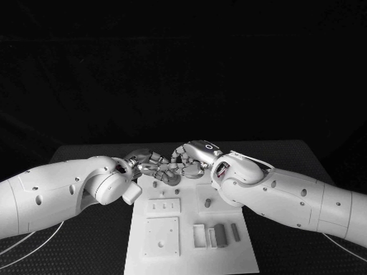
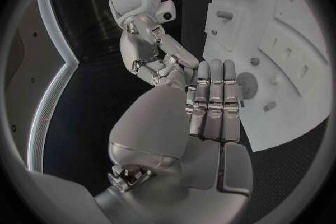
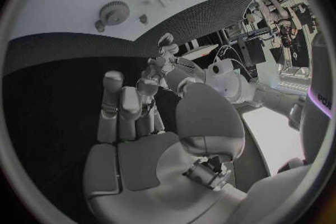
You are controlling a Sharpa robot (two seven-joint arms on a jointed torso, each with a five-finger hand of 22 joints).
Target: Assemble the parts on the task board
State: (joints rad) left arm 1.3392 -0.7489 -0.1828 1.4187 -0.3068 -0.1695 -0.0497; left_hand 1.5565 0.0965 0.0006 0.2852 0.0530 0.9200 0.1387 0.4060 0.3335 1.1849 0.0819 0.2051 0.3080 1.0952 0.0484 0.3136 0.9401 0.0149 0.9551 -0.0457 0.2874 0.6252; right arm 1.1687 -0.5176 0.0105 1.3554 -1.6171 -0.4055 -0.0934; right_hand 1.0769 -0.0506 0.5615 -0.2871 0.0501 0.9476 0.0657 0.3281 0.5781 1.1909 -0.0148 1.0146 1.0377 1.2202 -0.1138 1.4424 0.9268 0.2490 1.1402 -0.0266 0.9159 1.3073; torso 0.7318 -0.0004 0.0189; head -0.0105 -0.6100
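I have both hands up at the far end of the board [image 1: 192, 252], meeting fingertip to fingertip above its far edge. The left hand [image 1: 151, 163] has its fingers laid out straight and close together in its wrist view, with the thumb tucked toward the right hand [image 1: 192, 160]. Whether a part is pinched between them I cannot tell; the fingers hide the contact point in every view, so I will not call either hand empty or loaded.

The board lies flat on the black surface [image 1: 84, 154], between my 2 arms. Near me on it sit 2 raised plates [image 1: 163, 223] with small holes, and beside them 2 pale open frames and 2 darker bars, lying flat. Further up I see a small peg [image 1: 207, 202] standing on the board. The right wrist view shows a round toothed piece, a gear [image 3: 114, 12] I think, seated on the board with little studs near it.

My judgement on handling: these parts look like small, rigid, light plastic pieces, probably smooth, so they could slip or flip out of a loose pinch. I would take a bar by its long sides near the middle, and the peg by its sides close to the top, keeping it upright for its hole. The frames and bars lie close together, so neighbours could be pushed aside.
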